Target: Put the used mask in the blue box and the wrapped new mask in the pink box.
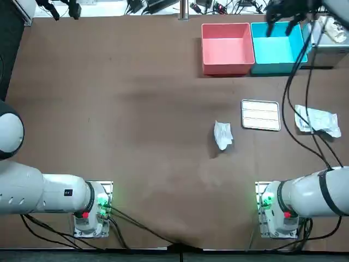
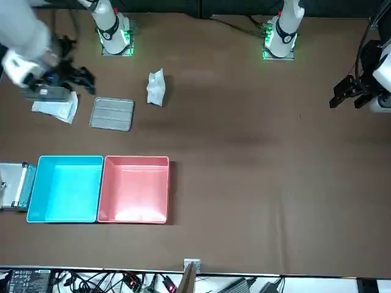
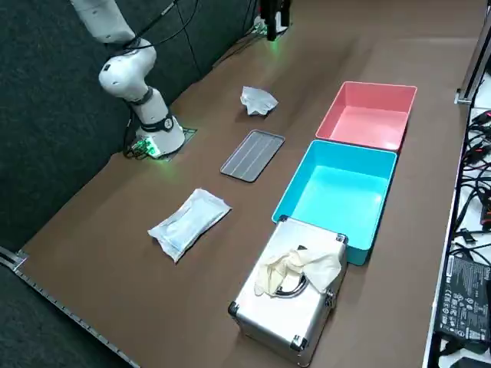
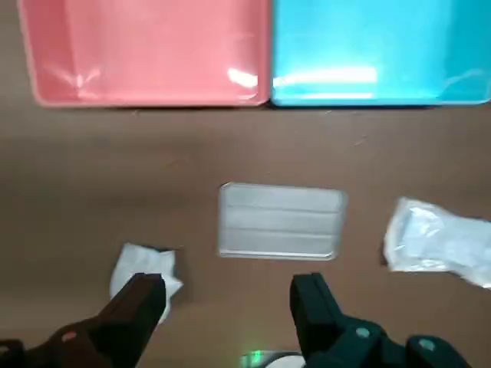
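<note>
The right gripper (image 4: 229,287) fills the foreground of the wrist view, its two dark fingers (image 4: 138,307) spread wide and holding nothing. It hangs high over the right side of the table (image 1: 136,109), touching nothing. Below it, the crumpled used mask (image 4: 144,274) lies on the bare brown surface close under one finger. The wrapped new mask (image 4: 437,245) lies well out beyond the other finger, near the table's right edge.

Between the two masks sits a flat ridged metal tray (image 4: 281,221), apart from both. Past the tray, toward the far edge, the pink box (image 4: 146,54) and the blue box (image 4: 380,50) stand side by side with their walls touching and their floors bare. The blue box is the one farther right.

Just beside the blue box's outer wall stands a silver case (image 3: 295,314). What may be a pale glove (image 3: 298,267) is draped on its lid.
</note>
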### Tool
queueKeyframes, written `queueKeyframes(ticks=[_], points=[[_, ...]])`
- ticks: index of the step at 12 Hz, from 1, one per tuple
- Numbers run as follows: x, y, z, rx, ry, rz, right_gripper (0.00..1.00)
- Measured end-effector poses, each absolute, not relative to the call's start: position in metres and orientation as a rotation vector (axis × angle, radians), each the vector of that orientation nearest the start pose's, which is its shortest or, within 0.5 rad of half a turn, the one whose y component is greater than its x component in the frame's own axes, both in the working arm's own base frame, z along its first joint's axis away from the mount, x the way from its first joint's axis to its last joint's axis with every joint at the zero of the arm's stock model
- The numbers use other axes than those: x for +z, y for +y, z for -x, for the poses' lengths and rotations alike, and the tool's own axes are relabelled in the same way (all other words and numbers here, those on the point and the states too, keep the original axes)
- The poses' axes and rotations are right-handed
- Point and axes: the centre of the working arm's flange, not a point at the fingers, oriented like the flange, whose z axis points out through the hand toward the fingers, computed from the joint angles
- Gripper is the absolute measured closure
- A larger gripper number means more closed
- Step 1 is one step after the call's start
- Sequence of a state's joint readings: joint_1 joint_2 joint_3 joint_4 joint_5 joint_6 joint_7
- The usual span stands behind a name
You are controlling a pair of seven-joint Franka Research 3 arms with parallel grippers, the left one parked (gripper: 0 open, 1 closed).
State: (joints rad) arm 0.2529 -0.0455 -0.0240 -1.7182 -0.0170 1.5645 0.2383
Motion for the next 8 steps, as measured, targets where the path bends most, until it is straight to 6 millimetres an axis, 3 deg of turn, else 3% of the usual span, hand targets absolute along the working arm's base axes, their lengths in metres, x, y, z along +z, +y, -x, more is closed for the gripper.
queueKeyframes(ticks=[2,3,8], points=[[0.555,0.18,-0.515,0.221,-0.022,3.2,0.0],[0.53,0.23,-0.505,0.275,-0.048,3.225,0.0],[0.464,0.319,-0.478,0.427,0.024,3.275,0.0]])
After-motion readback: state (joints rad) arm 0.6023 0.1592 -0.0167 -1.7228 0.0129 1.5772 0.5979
